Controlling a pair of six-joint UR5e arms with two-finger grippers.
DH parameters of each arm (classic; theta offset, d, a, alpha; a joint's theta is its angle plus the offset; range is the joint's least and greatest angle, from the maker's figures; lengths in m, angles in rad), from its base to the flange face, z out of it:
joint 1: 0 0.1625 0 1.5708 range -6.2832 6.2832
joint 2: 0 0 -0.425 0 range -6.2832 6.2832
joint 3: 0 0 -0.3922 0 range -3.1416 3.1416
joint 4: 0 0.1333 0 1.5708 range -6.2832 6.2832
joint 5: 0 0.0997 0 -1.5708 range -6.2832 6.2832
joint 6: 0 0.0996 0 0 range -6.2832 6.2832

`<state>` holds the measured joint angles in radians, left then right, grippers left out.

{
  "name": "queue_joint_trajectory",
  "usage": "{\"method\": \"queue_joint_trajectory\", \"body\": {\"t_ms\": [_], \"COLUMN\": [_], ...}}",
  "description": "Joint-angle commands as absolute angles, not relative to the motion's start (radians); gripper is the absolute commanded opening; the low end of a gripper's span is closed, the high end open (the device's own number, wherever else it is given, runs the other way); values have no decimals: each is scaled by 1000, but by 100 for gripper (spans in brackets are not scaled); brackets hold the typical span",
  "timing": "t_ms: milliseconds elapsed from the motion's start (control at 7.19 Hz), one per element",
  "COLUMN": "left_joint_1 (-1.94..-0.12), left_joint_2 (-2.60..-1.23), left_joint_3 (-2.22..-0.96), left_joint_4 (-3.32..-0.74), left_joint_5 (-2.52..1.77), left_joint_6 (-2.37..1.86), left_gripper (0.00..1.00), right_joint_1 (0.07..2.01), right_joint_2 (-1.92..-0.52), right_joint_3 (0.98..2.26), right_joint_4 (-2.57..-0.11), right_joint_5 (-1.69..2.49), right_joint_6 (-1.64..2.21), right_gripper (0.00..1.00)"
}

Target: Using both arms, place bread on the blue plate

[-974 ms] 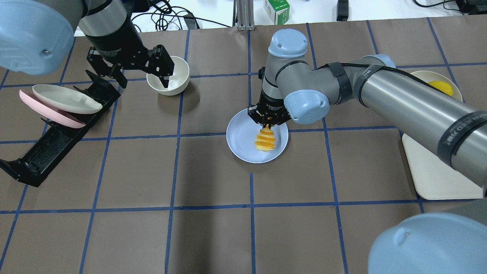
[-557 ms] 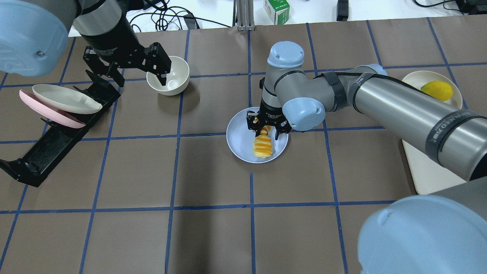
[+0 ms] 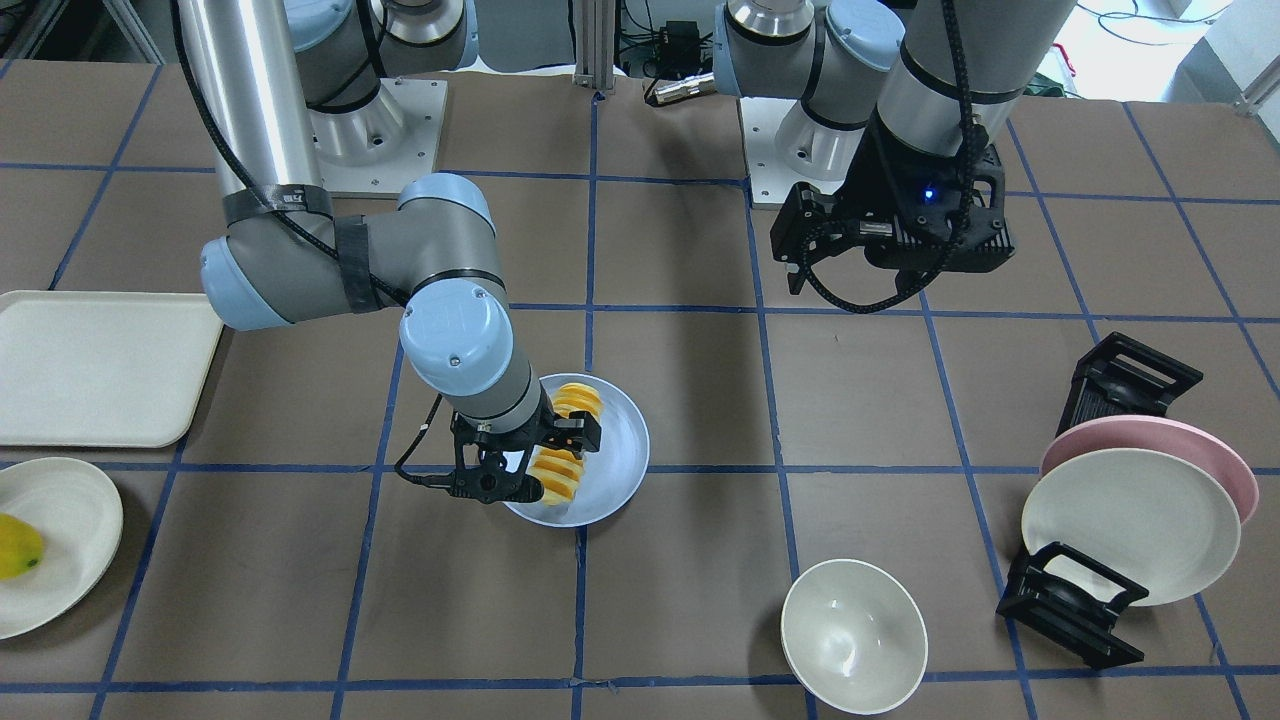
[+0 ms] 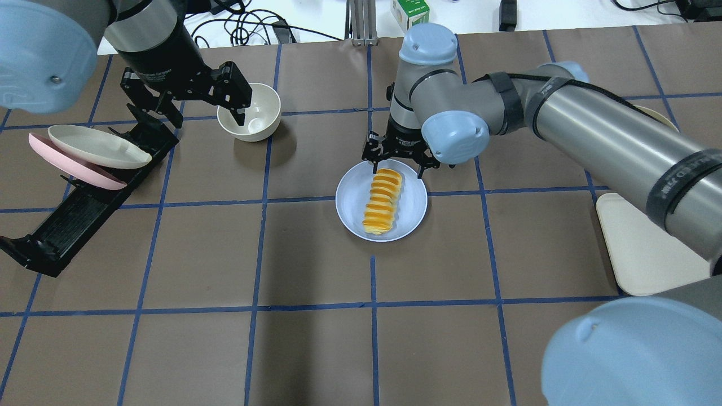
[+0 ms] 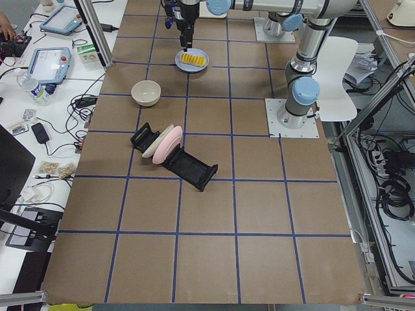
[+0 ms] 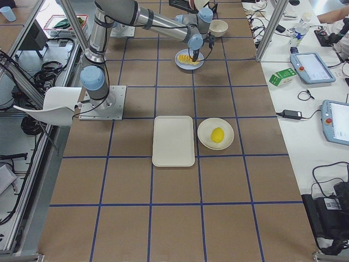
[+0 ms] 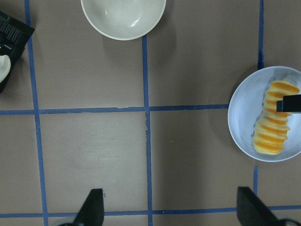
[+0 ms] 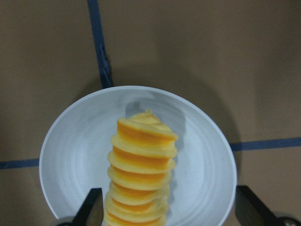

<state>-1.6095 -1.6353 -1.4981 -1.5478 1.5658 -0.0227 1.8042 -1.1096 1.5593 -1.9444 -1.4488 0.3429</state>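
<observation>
The bread [image 4: 383, 202] lies flat along the blue plate [image 4: 352, 197] in mid-table, free of any grip. My right gripper [image 4: 396, 166] is open and hovers just above the loaf's far end, a finger on each side, not touching it. In the right wrist view the bread [image 8: 141, 174] runs up the plate [image 8: 66, 150] between the spread fingertips [image 8: 91, 209]. In the front view the bread [image 3: 578, 398] is partly hidden behind that gripper [image 3: 535, 462]. My left gripper [image 4: 204, 110] is open and empty, held high near the white bowl.
A white bowl [image 4: 250, 118] stands at the back left. A black rack [image 4: 84, 192] holds a pink and a cream plate [image 4: 96, 145]. A cream tray [image 3: 95, 365] and a cream plate [image 3: 60, 520] with a yellow fruit [image 3: 18, 546] are on my right.
My right gripper opened, let go of the bread and drew back toward the plate's far rim. The bread went from tilted upright to lying flat. The left gripper barely moved.
</observation>
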Motion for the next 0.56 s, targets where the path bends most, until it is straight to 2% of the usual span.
{"method": "queue_joint_trajectory", "body": {"t_ms": [0, 417], "left_joint_1": [-1608, -1609], "left_joint_2": [-1635, -1635], "left_joint_3": [-1499, -1499], "left_joint_4": [-1548, -1548], "left_joint_5": [1568, 1569], "left_joint_6": [-20, -21], "left_gripper": [100, 100], "right_joint_1": [1778, 1756], "right_joint_2": [-1213, -1314], "right_joint_3": [1513, 1499], "right_joint_4": [-1757, -1674], "right_joint_5": [-1540, -1594], "right_joint_6": [331, 255], "right_gripper": [100, 100]}}
